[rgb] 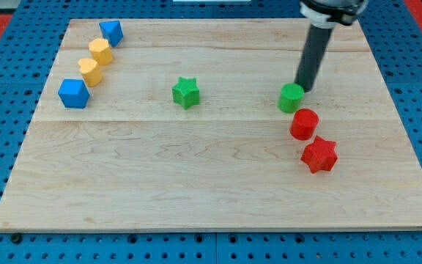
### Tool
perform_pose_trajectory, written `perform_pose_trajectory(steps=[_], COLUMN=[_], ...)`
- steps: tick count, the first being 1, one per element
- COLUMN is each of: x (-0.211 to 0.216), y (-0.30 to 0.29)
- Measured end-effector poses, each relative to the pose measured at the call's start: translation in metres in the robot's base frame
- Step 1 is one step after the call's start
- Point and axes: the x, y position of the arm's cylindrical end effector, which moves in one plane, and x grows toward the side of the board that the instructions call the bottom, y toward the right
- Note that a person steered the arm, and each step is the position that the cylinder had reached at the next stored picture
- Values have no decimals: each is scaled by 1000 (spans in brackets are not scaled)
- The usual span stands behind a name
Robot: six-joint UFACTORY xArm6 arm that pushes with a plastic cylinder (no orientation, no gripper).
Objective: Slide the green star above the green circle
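Note:
The green star (186,92) lies on the wooden board (211,183), left of centre. The green circle (291,97) lies to the right of it, about level with it, with a wide gap between them. My tip (301,89) stands just at the upper right edge of the green circle, touching it or nearly so. The dark rod rises from there toward the view's top.
A red circle (304,123) and a red star (319,154) lie just below the green circle. At the upper left lie a blue block (111,31), two yellow blocks (100,51) (89,71) and a blue cube (73,93).

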Motion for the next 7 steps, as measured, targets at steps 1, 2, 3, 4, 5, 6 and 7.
perform_pose_trajectory(steps=[1, 2, 3, 4, 5, 6, 7], x=[-13, 23, 79, 75, 25, -10, -11], y=[-51, -106, -141, -192, -206, -194, -134])
